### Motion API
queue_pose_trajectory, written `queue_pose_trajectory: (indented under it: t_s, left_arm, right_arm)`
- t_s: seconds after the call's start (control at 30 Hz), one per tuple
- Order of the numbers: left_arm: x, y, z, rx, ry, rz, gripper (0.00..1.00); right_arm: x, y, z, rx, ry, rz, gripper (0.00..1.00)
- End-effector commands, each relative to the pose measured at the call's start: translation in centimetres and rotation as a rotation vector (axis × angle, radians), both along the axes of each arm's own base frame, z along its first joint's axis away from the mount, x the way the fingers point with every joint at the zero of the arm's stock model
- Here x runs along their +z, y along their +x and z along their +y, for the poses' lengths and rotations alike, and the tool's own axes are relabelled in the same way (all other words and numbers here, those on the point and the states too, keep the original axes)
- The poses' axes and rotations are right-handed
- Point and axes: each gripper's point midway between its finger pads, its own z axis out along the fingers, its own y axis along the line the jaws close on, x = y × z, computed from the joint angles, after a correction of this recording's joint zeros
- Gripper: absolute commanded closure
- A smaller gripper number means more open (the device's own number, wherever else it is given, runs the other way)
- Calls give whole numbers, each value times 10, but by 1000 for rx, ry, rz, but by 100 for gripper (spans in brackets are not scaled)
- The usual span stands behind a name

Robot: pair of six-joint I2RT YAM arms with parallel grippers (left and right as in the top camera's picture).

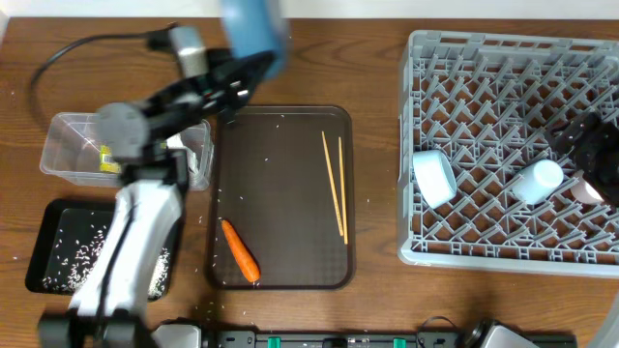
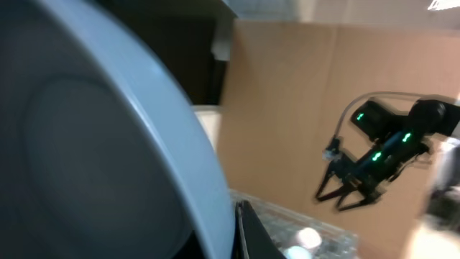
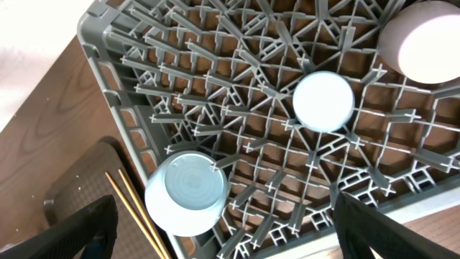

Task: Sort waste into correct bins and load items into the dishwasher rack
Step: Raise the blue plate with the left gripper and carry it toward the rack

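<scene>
Overhead, upper centre: left gripper (image 1: 250,70) is clamped on the large round blue plate (image 1: 253,34). Right gripper (image 3: 230,234), jaws apart, hangs over the light-grey plastic lattice rack (image 3: 237,144) at right.

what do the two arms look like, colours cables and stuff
Left arm: white lower link, black and grey joints, looping black cable. Right arm: black with green lights, grey cable, black tool fingers.
</scene>
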Motion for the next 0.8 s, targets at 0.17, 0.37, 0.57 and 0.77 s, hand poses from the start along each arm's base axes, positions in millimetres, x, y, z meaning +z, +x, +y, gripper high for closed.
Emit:
queue_pose_trajectory:
  t_s: [0.17,0.37,0.57,0.77]
  left_arm:
    - [-41,40,-119,-335,-190,330,94]
    - [-77,33,-184,-458,-168,429,94]
    - [-97,19,-224,-509,-167,476,94]
    - [-126,22,-244,-488,-180,549,94]
  right_arm:
    - [2,-2,-2,-19,-3,-3,11]
    - [1,-7,-13,-57,-21,9,11]
    - [1,-7,-13,-57,-21,9,12]
    - [0,-9,-12,-57,-15,20,12]
